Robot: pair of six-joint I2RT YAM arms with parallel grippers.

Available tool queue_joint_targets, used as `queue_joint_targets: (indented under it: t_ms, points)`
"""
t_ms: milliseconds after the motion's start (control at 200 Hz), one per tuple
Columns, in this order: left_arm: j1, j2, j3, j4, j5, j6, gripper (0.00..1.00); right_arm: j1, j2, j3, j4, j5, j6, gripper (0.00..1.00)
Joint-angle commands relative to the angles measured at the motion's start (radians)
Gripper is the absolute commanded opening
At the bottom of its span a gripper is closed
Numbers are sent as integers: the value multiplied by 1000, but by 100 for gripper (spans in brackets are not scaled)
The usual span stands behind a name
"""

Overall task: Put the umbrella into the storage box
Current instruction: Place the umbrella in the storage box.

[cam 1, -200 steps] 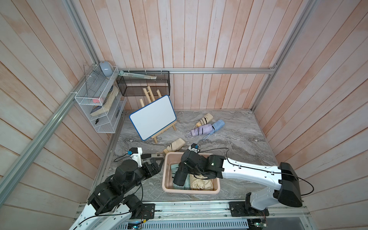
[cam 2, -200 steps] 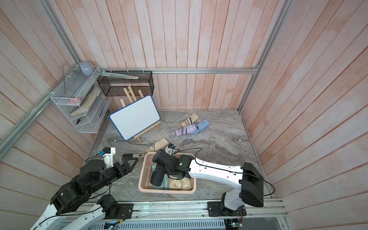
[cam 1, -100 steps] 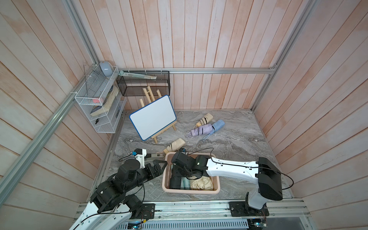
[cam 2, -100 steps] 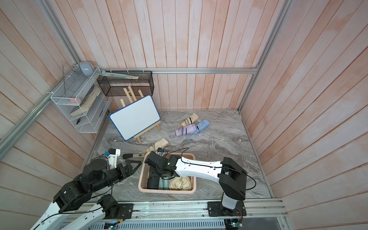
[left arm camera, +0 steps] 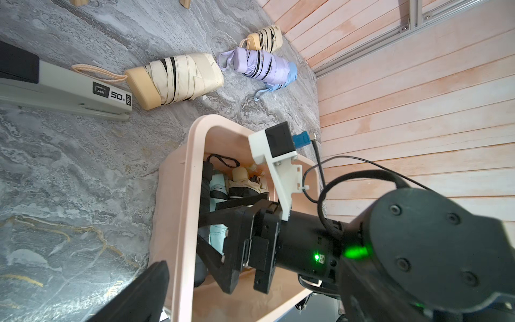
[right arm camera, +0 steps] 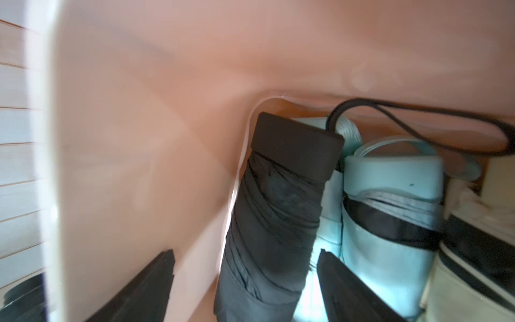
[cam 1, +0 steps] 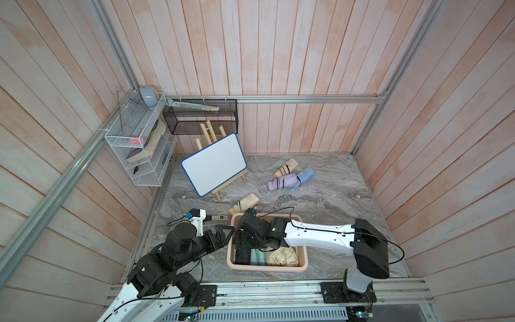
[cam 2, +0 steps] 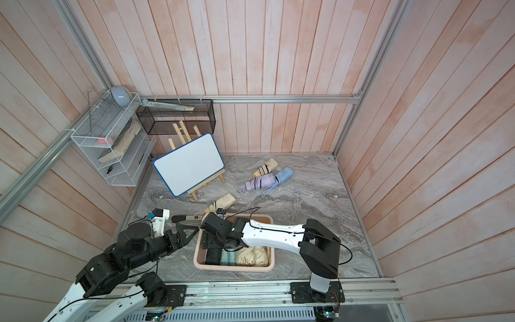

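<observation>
- The marble tabletop (cam 1: pixel 334 200) is hidden under both arms along its near edge.
- The right arm (cam 1: pixel 320 239) reaches down into the box and covers the box's far half in both top views.
- The left arm (cam 1: pixel 178 248) stops beside the box; its elbow is cut off by the frame.
- The pink box (cam 1: pixel 267 270) sits at the near edge of the tabletop. In the right wrist view its wall is a blur.
- The whiteboard (cam 1: pixel 214 164) hides most of its easel.
- The black umbrella (right arm camera: pixel 276 217) lies inside the box against an end wall. The top views show only its near end, and the right wrist view shows its other end.
- A teal umbrella (right arm camera: pixel 390 251) lies right beside it, then a cream umbrella (cam 1: pixel 281 256) that is partly under the arm.
- A beige umbrella (cam 1: pixel 245 203) lies just beyond the box. Farther off, a lilac umbrella (cam 1: pixel 280 181) half covers a blue umbrella (cam 1: pixel 306 175).
- The stapler (left arm camera: pixel 64 94) is cut off in the left wrist view.
- The right fingers (right arm camera: pixel 348 287) stand apart on either side of the black umbrella, with a clear gap on one side. We cannot tell if the other side touches it.
- Only one of the left fingers (left arm camera: pixel 139 295) shows clearly in the wrist view. In the top views the pair is spread with nothing between, close by a corner of the box.
</observation>
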Motion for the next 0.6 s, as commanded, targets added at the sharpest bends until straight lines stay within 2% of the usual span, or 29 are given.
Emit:
queue_joint_targets:
  t_ms: [0, 245, 400, 595]
  points:
    - [-3, 26, 2, -13, 2, 33, 100, 4, -103, -5, 37, 51, 9, 87]
    - [-1, 119, 55, 18, -54, 109, 99, -25, -287, 7, -15, 188, -126, 82]
    - [-2, 165, 63, 133, -110, 176, 100, -184, -375, 9, -57, 143, -200, 80]
    - [-1, 212, 34, 341, -197, 301, 99, -399, -451, -56, -3, 75, -302, 80]
